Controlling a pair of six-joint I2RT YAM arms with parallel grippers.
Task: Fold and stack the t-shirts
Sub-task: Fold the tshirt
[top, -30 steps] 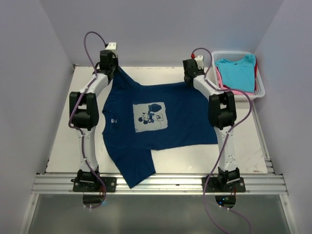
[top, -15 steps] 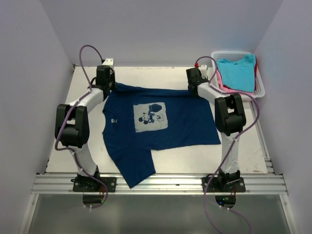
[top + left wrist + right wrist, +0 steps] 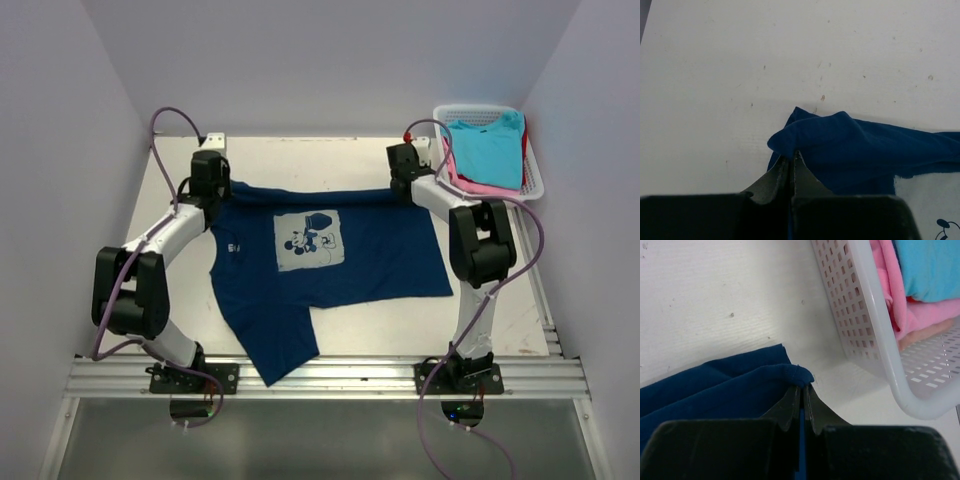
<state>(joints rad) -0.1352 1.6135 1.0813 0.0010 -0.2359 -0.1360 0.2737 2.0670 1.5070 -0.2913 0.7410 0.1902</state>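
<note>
A navy blue t-shirt [image 3: 330, 250] with a pale square Mickey print [image 3: 308, 240] lies spread on the white table. My left gripper [image 3: 208, 192] is shut on its far left corner; the pinched cloth [image 3: 840, 145] bunches just past the fingertips [image 3: 791, 155]. My right gripper [image 3: 405, 186] is shut on its far right corner [image 3: 790, 374], close to the basket. The far edge is folded over toward the print. Turquoise [image 3: 488, 148] and pink [image 3: 470, 182] t-shirts lie in the basket, with a red edge behind.
A white lattice basket [image 3: 534, 185] stands at the far right corner; its wall [image 3: 860, 315] is just right of my right gripper. Grey walls close in the table on three sides. A metal rail runs along the near edge.
Both grippers have come toward me with the shirt's far corners. The far edge, still lifted, is now folded over toward the print.
</note>
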